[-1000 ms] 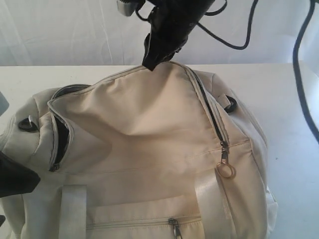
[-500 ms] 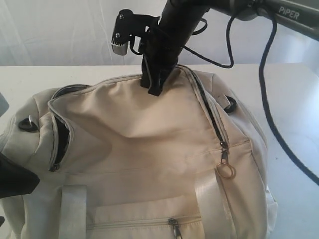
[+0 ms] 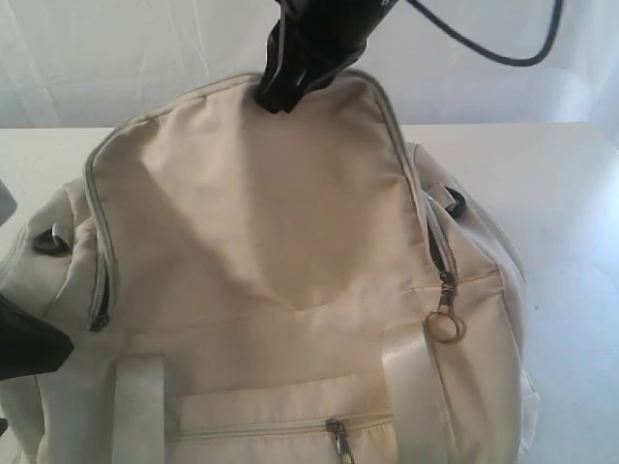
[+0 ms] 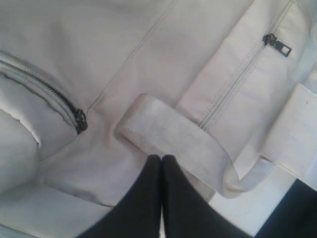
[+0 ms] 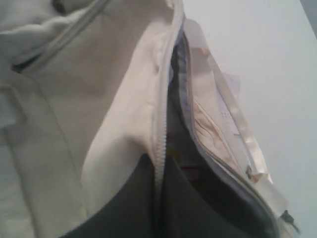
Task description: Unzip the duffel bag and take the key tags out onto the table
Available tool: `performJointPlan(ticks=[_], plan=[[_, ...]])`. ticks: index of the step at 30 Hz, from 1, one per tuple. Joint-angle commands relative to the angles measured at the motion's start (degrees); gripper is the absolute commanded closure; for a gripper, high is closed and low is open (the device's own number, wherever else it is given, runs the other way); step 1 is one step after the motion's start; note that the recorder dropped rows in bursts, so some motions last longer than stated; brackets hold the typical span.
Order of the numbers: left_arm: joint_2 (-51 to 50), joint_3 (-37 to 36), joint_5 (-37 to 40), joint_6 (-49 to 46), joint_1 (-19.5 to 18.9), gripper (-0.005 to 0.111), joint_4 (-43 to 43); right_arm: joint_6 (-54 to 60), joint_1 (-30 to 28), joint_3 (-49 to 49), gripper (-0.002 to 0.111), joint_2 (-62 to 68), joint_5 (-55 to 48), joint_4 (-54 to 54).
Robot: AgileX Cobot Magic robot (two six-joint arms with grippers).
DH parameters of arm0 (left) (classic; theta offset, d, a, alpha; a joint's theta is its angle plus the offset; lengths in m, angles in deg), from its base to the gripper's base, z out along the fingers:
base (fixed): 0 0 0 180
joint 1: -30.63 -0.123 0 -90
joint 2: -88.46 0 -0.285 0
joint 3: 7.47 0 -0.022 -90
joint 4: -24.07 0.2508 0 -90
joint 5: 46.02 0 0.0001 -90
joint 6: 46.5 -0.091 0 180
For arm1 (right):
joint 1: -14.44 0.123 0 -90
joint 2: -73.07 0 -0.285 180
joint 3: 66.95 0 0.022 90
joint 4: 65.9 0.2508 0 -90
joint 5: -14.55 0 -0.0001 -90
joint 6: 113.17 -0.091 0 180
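The beige duffel bag (image 3: 290,290) fills the white table (image 3: 551,193). My right gripper (image 3: 276,92) is shut on the top edge of its unzipped lid flap (image 3: 251,184) and holds it raised. In the right wrist view the right gripper (image 5: 159,173) clamps the flap's grey zipper tape (image 5: 163,109), beside the dark open inside (image 5: 213,198). A faint reddish patch (image 5: 190,171) shows in there; no key tags can be made out. My left gripper (image 4: 161,157) is shut, its tips hovering over the bag's fabric next to a webbing strap (image 4: 173,134), at the bag's lower left (image 3: 29,343).
A zipper pull with a metal ring (image 3: 445,327) hangs at the flap's right corner. A closed front pocket zipper (image 3: 338,435) lies between the two straps. Another zipper slider (image 4: 80,120) sits near the left gripper. Bare table (image 5: 257,49) lies beyond the bag.
My right gripper has risen, pulling the lid flap up taller and flatter. The dark gap at the bag's left end is now covered by the raised flap. The left gripper stayed put.
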Motion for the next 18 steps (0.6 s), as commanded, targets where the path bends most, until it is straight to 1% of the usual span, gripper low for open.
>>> performJointPlan(ticks=[1, 4, 7, 10, 12, 15, 18], plan=[[0.32, -0.28, -0.03, 1.03, -0.11, 0.107, 3.44, -4.31, 3.01, -6.90, 0.108, -8.32, -0.13, 2.65], [0.32, -0.28, -0.03, 6.18, -0.11, 0.107, 8.93, -4.91, 5.19, -15.06, 0.108, -14.05, -0.13, 2.65], [0.42, -0.28, 0.38, 11.56, -0.11, 0.107, 13.88, -4.91, 7.09, -26.63, 0.108, -20.03, -0.13, 2.65], [0.42, -0.28, 0.65, 14.07, -0.11, 0.107, 16.95, -4.91, 8.53, -38.58, 0.108, -24.51, -0.13, 3.29], [0.42, -0.28, 0.65, 14.68, -0.11, 0.107, 17.56, -4.91, 9.41, -45.85, 0.108, -26.67, -0.13, 4.02], [0.42, -0.28, -0.60, 14.67, -0.11, 0.107, 17.29, -4.91, 9.52, -54.20, 0.108, -27.87, -0.13, 4.89], [0.31, -0.28, -1.54, 14.67, -0.11, 0.107, 17.34, -4.91, 9.52, -60.45, 0.108, -27.74, -0.13, 5.26]])
